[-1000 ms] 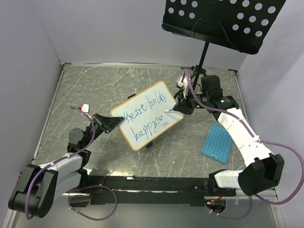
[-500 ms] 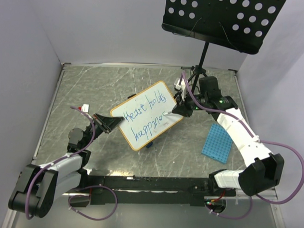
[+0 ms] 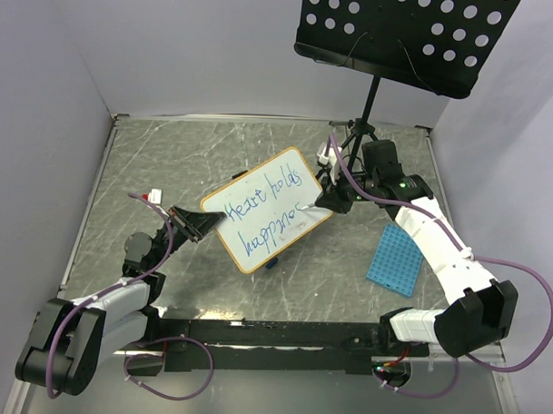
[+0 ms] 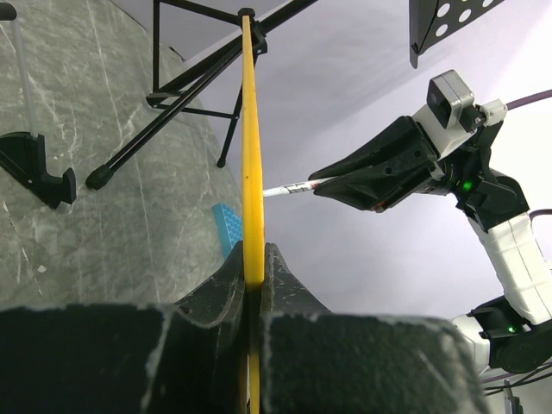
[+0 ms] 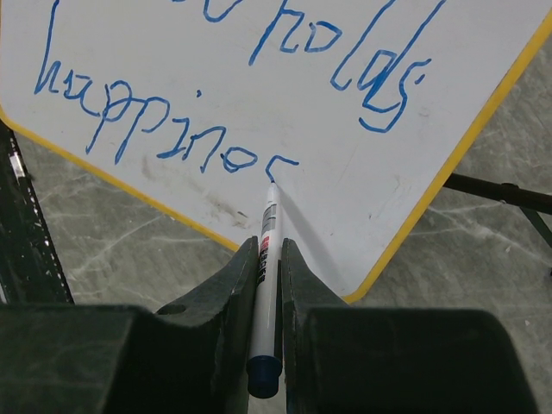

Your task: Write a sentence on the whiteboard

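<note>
The right pincer (image 5: 268, 248), clamped on a thin white marker (image 5: 270, 216), has carried the blue cursive sentence (image 5: 164, 138) one letter nearer completion on the orange-framed white whiteboard (image 5: 345, 198) the left pincer (image 4: 253, 255) pinches.

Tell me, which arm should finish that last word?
Right. The right gripper holds the marker, tip at the sentence's end on the whiteboard; the left gripper only clamps the board's edge.

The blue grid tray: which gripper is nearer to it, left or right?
The right. The right gripper, jaws shut on the marker, is up-left of the blue grid tray in the top view; the left gripper clamps the whiteboard at its far left edge.
</note>
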Controlling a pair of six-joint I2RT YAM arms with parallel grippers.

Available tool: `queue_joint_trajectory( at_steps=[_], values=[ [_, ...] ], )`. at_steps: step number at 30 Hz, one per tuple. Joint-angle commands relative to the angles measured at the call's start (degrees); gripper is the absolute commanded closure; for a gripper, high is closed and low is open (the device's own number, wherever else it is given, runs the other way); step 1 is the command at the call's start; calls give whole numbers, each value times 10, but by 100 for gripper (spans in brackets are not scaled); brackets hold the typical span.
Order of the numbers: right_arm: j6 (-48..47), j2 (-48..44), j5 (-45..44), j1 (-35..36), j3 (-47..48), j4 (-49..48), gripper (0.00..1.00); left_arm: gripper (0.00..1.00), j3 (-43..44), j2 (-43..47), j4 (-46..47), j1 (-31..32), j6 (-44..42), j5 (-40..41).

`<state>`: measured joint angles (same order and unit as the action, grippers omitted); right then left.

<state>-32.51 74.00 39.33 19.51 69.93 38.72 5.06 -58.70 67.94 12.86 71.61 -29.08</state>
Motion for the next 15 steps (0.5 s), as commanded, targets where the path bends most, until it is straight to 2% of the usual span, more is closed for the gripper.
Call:
queue_joint_trajectory(
  at_steps=[1,9,15],
  values=[
    [-14,-15,-8,4,-5,24,100,99,14,10,92,-1,24,3],
    [-24,-14,2,26,0,46,100,99,18,3,98,-1,26,2],
    [1,-25,19,31,13,20,100,99,17,2,98,-1,25,3]
  ],
)
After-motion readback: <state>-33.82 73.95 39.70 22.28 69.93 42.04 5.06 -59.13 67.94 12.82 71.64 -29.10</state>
